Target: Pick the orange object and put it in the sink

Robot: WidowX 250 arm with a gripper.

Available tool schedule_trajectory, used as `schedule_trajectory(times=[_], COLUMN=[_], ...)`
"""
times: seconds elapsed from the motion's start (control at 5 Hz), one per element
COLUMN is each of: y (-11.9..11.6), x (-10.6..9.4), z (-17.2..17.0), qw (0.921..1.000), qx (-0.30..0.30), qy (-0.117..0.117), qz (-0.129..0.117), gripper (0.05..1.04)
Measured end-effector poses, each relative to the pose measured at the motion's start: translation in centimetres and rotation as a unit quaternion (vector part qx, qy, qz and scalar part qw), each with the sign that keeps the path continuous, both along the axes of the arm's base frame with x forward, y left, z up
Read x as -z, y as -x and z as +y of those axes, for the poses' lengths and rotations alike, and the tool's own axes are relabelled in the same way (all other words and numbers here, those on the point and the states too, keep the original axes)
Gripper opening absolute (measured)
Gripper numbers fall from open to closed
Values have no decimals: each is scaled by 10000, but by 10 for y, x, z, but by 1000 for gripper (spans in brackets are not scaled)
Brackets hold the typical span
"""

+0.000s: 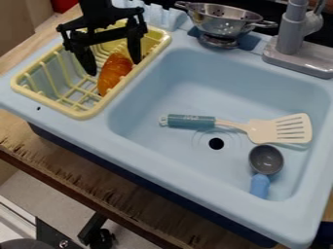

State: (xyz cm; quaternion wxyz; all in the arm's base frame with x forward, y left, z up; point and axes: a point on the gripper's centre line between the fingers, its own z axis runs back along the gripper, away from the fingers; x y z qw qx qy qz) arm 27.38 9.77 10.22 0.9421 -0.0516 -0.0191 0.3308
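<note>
One fixed camera looks from above the front side of the toy sink (149,158), down at a steep slant into its basin. It faces the back rim, where the faucet (291,31) and the metal colander (221,20) stand. It is set close, with the sink reaching from the left edge to the right. The bench (39,146) runs diagonally, its front edge dropping rightward, with floor (32,180) below at lower left.

The colander (222,20) at the top looks like shiny metal, the sink (189,78) like smooth plastic, and the worktop (78,187) at lower left like rough wood.
</note>
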Motion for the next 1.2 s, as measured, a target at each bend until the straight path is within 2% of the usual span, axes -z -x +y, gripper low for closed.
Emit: schedule_trajectory(times=[0.6,0.8,1.0,1.2], y=[5,4,8,6], x=[19,26,26,23], z=[-1,-4,-9,-11], qw=[9996,9989,9981,9974], qx=[206,306,256,354], qy=[-140,-270,-298,-201], qz=[-127,-212,-465,-593], gripper=[1001,973,798,583])
